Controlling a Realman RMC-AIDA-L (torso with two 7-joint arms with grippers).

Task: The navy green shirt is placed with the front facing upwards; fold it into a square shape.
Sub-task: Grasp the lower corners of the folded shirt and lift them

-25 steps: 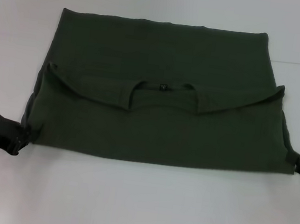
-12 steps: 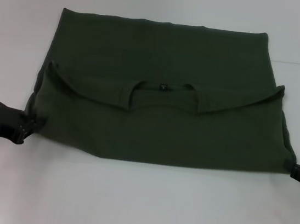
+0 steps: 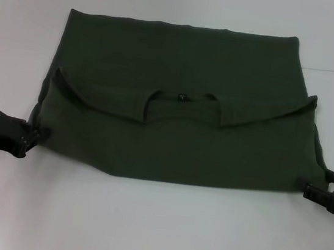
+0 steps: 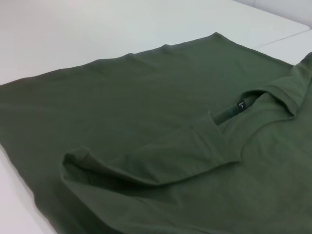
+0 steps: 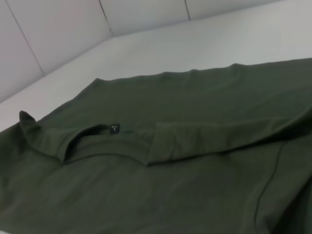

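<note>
We see the navy green shirt [image 3: 176, 101] spread flat across the middle of the white table [image 3: 153, 228], already folded over itself: the near half lies doubled back on the far half, so the neckline sits across the middle with its small neck label [image 3: 182, 95] facing up. The shoulder edges curve outward from the collar toward both side edges, and only plain green fabric shows. The near fold edge runs almost straight, rising a little at the near left corner.

Our left gripper [image 3: 31, 138] sits low on the table at that near left corner, its fingertips touching the cloth and drawn together on what looks like a pinch of the corner fabric, though the dark fingers against dark cloth make us unsure how much is caught. Our right gripper [image 3: 324, 186] is at the near right corner, with its two fingers standing apart and the shirt's corner between them.

In the left wrist view the shirt [image 4: 170, 146] fills the picture, a raised fold of shoulder lying close by and the collar label [image 4: 241, 104] farther off. The right wrist view shows the shirt [image 5: 161, 180] likewise, with the label [image 5: 114, 128] by the collar.
</note>
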